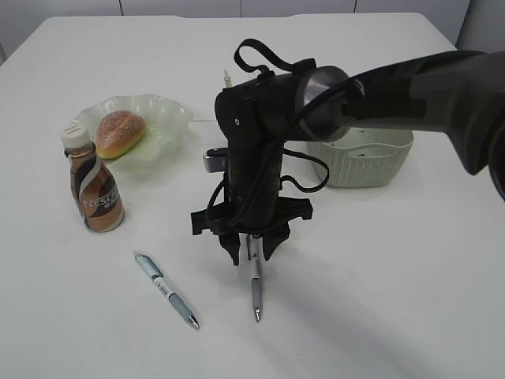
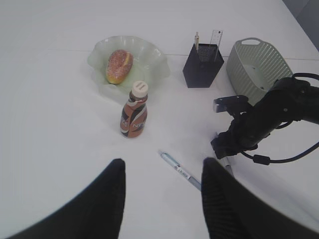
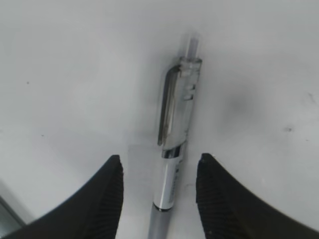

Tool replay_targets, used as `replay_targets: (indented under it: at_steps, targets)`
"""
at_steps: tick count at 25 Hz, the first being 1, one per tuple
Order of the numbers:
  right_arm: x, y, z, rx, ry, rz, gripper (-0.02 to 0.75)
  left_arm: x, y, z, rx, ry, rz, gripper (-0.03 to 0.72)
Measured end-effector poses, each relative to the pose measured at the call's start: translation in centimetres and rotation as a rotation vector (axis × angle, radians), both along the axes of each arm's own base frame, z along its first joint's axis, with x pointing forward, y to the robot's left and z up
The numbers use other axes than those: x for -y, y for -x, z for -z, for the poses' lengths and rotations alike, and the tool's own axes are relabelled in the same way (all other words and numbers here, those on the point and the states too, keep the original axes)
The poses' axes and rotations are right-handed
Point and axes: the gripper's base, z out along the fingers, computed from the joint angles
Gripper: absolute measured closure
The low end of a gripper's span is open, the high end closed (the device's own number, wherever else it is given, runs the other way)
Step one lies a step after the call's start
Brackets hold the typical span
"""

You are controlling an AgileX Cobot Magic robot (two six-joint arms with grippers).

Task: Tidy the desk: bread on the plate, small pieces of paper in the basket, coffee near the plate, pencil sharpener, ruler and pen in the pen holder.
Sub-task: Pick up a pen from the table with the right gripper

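Note:
My right gripper (image 1: pixel 252 249) points straight down at the table, open, its fingers on either side of a grey pen (image 1: pixel 256 284) (image 3: pixel 175 149) without touching it. A teal pen (image 1: pixel 166 288) (image 2: pixel 180 172) lies to its left. My left gripper (image 2: pixel 163 164) hangs open and empty above the table, back from the teal pen. The bread (image 1: pixel 120 132) lies on the green glass plate (image 1: pixel 170 114), with the coffee bottle (image 1: pixel 95 185) upright beside it. The black pen holder (image 2: pixel 202 67) holds a ruler (image 2: pixel 216 40). No pencil sharpener or paper pieces show.
The pale woven basket (image 1: pixel 371 162) (image 2: pixel 256 64) stands to the right of the pen holder, partly behind the right arm (image 1: pixel 394 87). That arm reaches in from the right across the middle of the table and hides the pen holder in the exterior view.

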Motion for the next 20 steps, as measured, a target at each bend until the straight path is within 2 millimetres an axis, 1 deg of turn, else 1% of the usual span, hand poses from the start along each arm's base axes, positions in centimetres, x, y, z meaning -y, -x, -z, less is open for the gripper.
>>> replay_targets:
  at_steps: [7,12,20]
  targets:
    - [0.06,-0.1,0.2,0.007,0.01,-0.006,0.355,0.02,0.0,0.0,0.0,0.002,0.002,0.327]
    - [0.07,-0.11,0.74,-0.002,0.019,-0.007,0.355,0.04,0.01,0.0,-0.001,0.003,0.003,0.327]
    - [0.07,-0.11,0.74,-0.002,0.018,-0.006,0.355,0.08,0.02,0.0,-0.002,0.007,0.007,0.327]
